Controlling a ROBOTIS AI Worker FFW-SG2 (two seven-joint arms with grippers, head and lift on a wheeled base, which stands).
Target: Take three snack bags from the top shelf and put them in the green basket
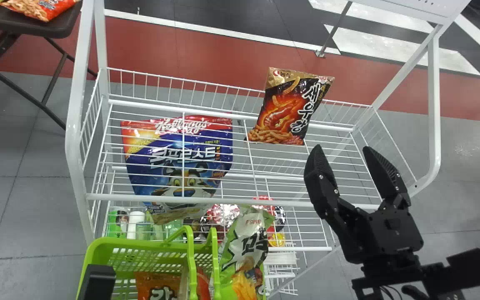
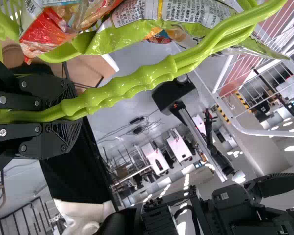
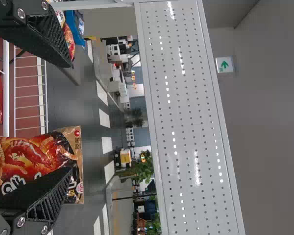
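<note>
The right gripper, fingers parted, was positioned near the top shelf's front right corner; the dark snack bag apparently rested by its rear edge. The left gripper clasped the green basket's handle.

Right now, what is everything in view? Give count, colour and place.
Wire rack: one, white, ahead
Glossy snack bag: one, black, red and gold, top shelf
Large cereal bag: one, blue and red, below top shelf's wires
Small packaged goods: several, mixed colours, lower shelf
Plastic basket: one, green, before rack
Basket's snack bags: at least two, orange, green-and-white
Folding table: one, dark, far left
Table's snack bags: at least two, yellow, orange-red
Wall sign: one, green-and-white
Left gripper: one, black, gripping basket handle
Right gripper: one, black, open, near top shelf's right end
</note>
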